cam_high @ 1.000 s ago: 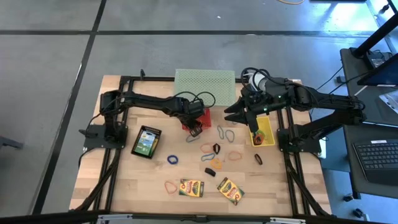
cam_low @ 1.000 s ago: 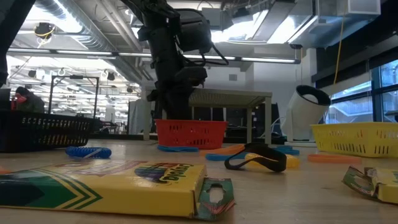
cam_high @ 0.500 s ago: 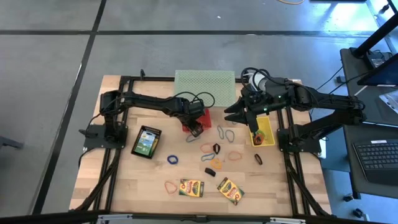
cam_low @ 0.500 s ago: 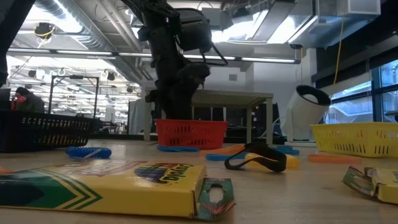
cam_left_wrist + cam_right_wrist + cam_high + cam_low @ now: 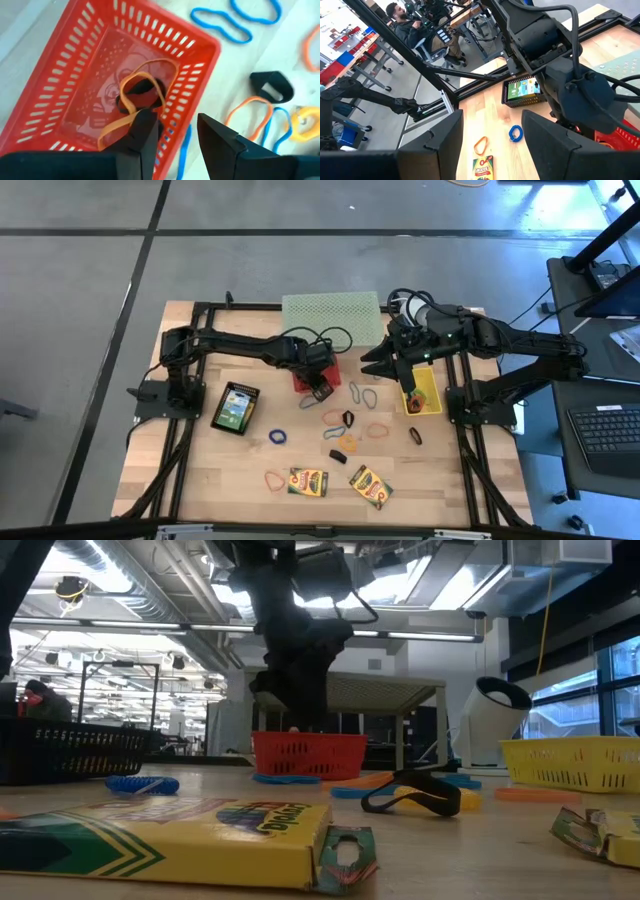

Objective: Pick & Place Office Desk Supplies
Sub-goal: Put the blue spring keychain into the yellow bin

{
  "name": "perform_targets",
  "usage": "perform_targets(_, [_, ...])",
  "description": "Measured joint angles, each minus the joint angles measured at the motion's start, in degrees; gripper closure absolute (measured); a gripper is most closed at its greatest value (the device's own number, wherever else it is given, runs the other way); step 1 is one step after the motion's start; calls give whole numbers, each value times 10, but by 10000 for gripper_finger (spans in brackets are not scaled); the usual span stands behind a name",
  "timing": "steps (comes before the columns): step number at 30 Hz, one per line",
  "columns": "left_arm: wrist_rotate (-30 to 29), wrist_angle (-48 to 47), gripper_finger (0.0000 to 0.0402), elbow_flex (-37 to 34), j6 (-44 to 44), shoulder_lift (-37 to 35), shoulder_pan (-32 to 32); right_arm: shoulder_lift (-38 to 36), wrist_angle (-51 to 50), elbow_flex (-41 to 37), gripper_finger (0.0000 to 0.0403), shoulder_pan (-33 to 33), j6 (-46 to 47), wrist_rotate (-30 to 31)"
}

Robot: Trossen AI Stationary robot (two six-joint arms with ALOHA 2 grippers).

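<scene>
My left gripper (image 5: 322,388) hovers open over the red basket (image 5: 303,375). In the left wrist view its fingers (image 5: 145,131) stand above the near wall of the red basket (image 5: 60,75). Inside lie an orange rubber band (image 5: 142,82) and a dark clip (image 5: 137,89). My right gripper (image 5: 378,367) waits open beside the yellow basket (image 5: 422,392). Two crayon boxes (image 5: 308,481) (image 5: 370,486) lie flat near the front edge. A green and blue package sits in a black basket. Bands (image 5: 277,437) and clips (image 5: 347,419) are scattered mid-table.
The pale green mesh stand (image 5: 332,310) stands at the far edge behind the red basket. A white round device (image 5: 495,725) is at the far right. More bands (image 5: 220,27) and a dark clip (image 5: 272,86) lie beside the red basket. A person (image 5: 410,25) sits beyond the table.
My left gripper has shifted a little toward the table's right over the red basket and risen slightly. My right arm has kept still.
</scene>
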Motion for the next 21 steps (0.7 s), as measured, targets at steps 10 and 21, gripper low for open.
perform_targets(10, [18, -21, 269, 0, -3, 3, -6, 0, 0, 0, 199, 0, 2, -5])
perform_targets(21, [108, -1, 286, -1, 18, 38, -6, 0, 0, 0, 199, 7, 2, -6])
